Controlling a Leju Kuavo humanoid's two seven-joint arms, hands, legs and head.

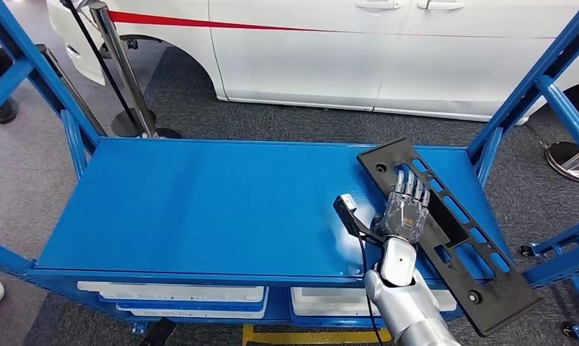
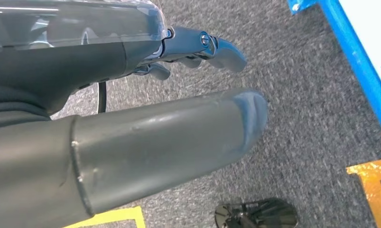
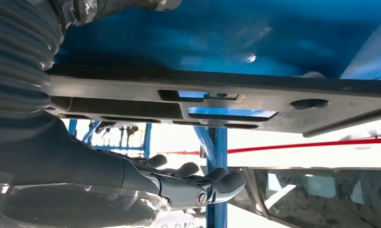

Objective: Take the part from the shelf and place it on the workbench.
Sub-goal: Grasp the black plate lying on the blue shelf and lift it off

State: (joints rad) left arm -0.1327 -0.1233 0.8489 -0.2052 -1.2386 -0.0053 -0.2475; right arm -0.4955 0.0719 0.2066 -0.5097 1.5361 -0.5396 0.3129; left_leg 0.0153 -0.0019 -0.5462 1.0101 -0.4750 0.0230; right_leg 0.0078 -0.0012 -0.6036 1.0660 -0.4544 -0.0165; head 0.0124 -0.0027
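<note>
Right hand (image 1: 405,209) open, fingers flat above black part (image 1: 445,231) on blue shelf (image 1: 200,209); left hand (image 2: 131,118) empty, white car (image 1: 387,50) behind.

Bright, even indoor light from above fills the head view, which is sharp throughout. The blue shelf (image 1: 200,209) carries a pale sheen near its front edge, and the white car (image 1: 358,50) reads almost overexposed. In the left wrist view the thumb (image 2: 169,142) is soft and close, the carpet (image 2: 311,118) slightly smeared. In the right wrist view, background beyond the part (image 3: 217,102) glares white.
</note>
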